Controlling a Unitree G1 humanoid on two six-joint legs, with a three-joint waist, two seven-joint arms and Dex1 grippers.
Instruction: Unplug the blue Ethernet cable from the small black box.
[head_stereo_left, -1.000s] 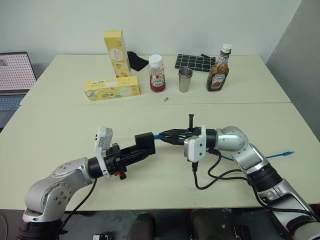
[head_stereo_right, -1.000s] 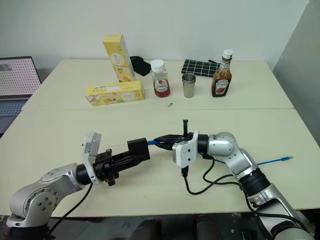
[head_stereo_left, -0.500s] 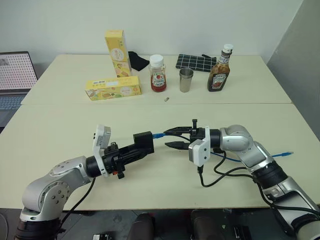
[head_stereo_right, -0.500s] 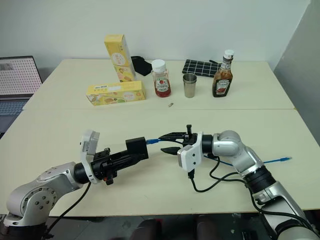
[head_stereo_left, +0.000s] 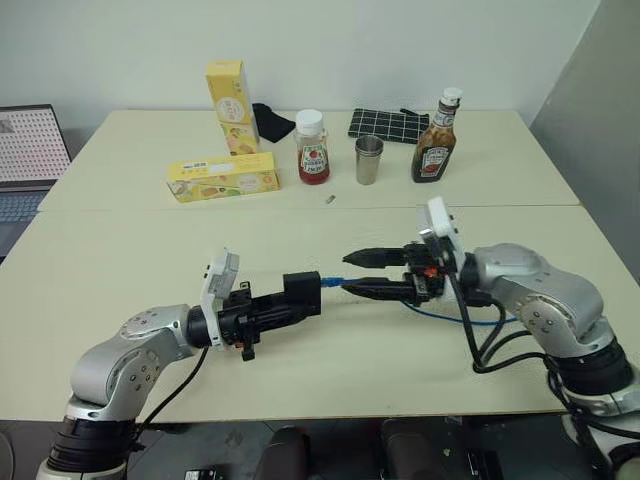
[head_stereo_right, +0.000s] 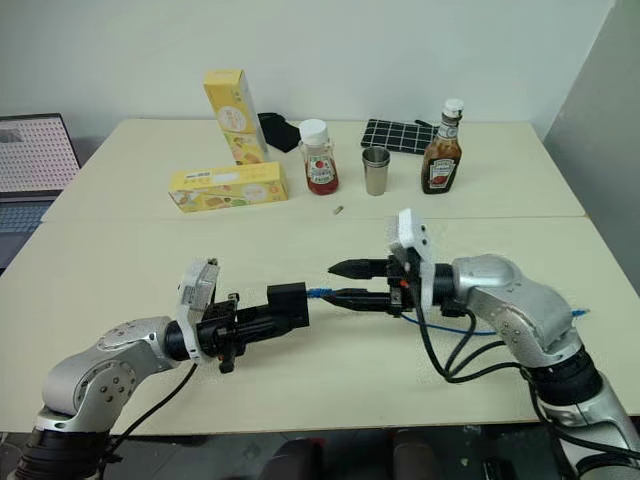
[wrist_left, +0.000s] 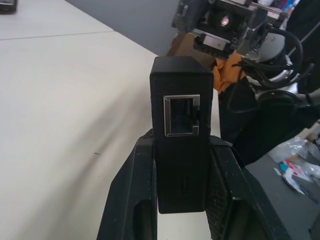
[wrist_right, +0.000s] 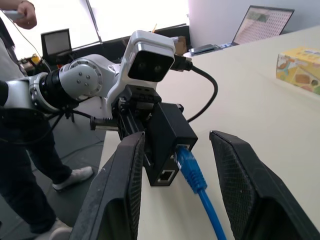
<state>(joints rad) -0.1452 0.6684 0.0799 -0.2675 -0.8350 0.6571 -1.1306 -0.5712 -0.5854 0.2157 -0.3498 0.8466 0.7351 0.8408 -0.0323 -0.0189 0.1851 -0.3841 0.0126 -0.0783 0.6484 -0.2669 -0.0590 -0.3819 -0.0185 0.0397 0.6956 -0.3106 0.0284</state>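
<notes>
The small black box (head_stereo_left: 301, 295) hangs above the near table, with my left gripper (head_stereo_left: 288, 303) shut on it; its fingers (wrist_left: 134, 190) clamp both sides. The blue Ethernet cable (head_stereo_left: 331, 281) is plugged into the box's end that faces my right arm, and its plug (wrist_right: 187, 158) sits in the port. My right gripper (head_stereo_left: 346, 272) is open, one finger on the near side of the cable and one on the far side, with its tips just short of the box. The cord trails under the right wrist to the table (head_stereo_right: 478, 331). A second, empty port (wrist_left: 181, 115) faces the left wrist camera.
On the far table stand two yellow cartons (head_stereo_left: 231, 93) (head_stereo_left: 223, 178), a red-labelled jar (head_stereo_left: 312, 148), a metal cup (head_stereo_left: 368, 160), a sauce bottle (head_stereo_left: 434, 138), a black grid mat (head_stereo_left: 385, 123) and a black cloth (head_stereo_left: 270, 118). A laptop (head_stereo_left: 25, 150) is at the left. A person (wrist_right: 12, 130) stands nearby.
My right gripper opened and let go of the cable near its plug, rolled so that its fingers lie side by side, and drew back a little. The cable stays plugged in.
</notes>
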